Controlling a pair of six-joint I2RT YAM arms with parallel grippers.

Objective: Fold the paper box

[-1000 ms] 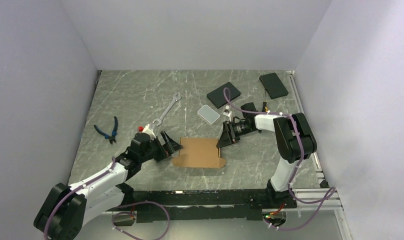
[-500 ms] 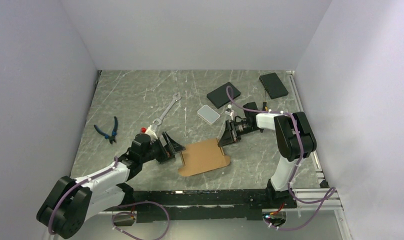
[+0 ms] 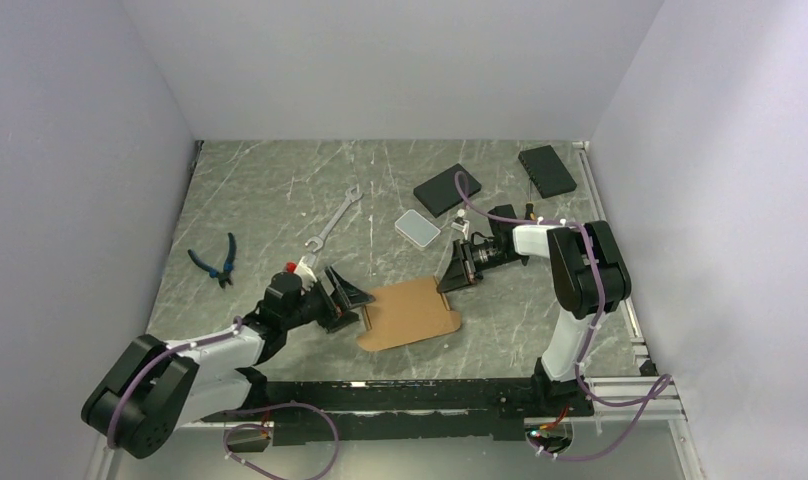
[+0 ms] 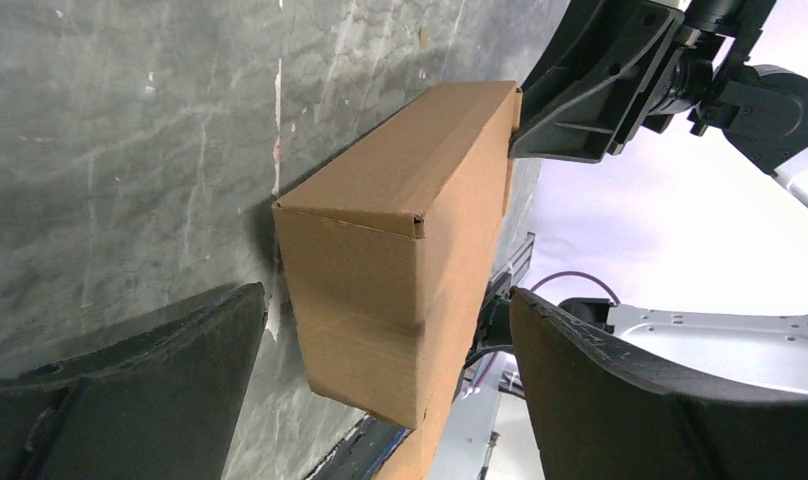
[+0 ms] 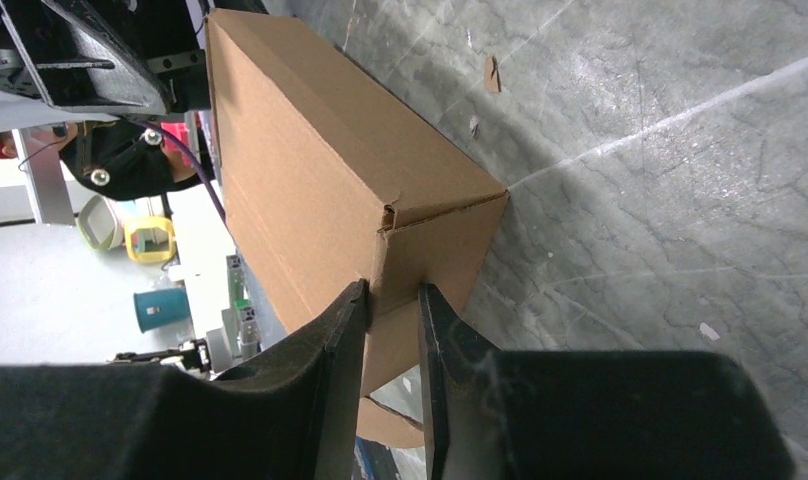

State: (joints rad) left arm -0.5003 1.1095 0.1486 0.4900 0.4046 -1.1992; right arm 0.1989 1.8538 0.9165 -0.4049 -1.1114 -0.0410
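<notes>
My right gripper (image 3: 443,286) pinches the thin end wall at the far right corner of the paper box (image 3: 408,312). The box is a nearly closed, shallow carton of plain brown corrugated cardboard, lying on the grey veined table (image 3: 260,200). My left gripper (image 3: 357,306) is spread wide around the box's left end, with gaps on both sides.

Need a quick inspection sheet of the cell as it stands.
Surface: grey marbled table, scuffed, a few specks.
Job's things: box, nearly formed, front flap still out, lying mid-table.
Clutter: wrench, pliers, white case, black slabs.
Grippers: left gripper open, box end between its fingers; right gripper shut on box's end wall.
Cables: purple cables along both arms, clear of box.
Surroundings: white walls on three sides.
</notes>
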